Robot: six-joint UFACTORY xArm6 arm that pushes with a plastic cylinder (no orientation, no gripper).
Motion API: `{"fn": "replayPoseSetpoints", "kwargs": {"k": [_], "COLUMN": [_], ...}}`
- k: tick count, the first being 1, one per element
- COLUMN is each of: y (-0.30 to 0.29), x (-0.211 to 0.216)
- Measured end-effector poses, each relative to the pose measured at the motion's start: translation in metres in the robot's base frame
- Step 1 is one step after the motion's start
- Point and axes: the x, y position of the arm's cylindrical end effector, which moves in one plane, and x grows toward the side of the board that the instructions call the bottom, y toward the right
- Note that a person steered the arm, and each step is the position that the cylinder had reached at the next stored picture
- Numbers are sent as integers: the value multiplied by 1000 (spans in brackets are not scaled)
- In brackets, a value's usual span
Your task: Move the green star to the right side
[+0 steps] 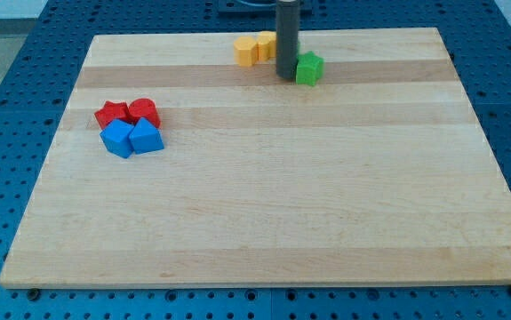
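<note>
Camera view: my tip (286, 77) is on the tabletop (264, 204) near the top edge, a bit right of centre. Touching, or just beside, the left side of the green star (308, 68); can't resolve a gap. Star outline is small and soft, points barely readable. No end effector to open or shut, just a straight dark rod (287, 40) holding nothing; its upper part is cut off at the view's top. Rod covers the right edge of the yellow blocks (255, 47), two of them touching, shapes unclear. Second green block is barely visible behind the rod. Near the left edge: two red blocks (127, 113) above two blue blocks (131, 139), one tight cluster, well apart from the tip.
</note>
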Motion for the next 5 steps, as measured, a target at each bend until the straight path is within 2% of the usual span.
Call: {"fn": "replayPoseSetpoints", "kwargs": {"k": [1, 2, 3, 5], "y": [55, 58, 48, -49], "x": [0, 0, 0, 11]}}
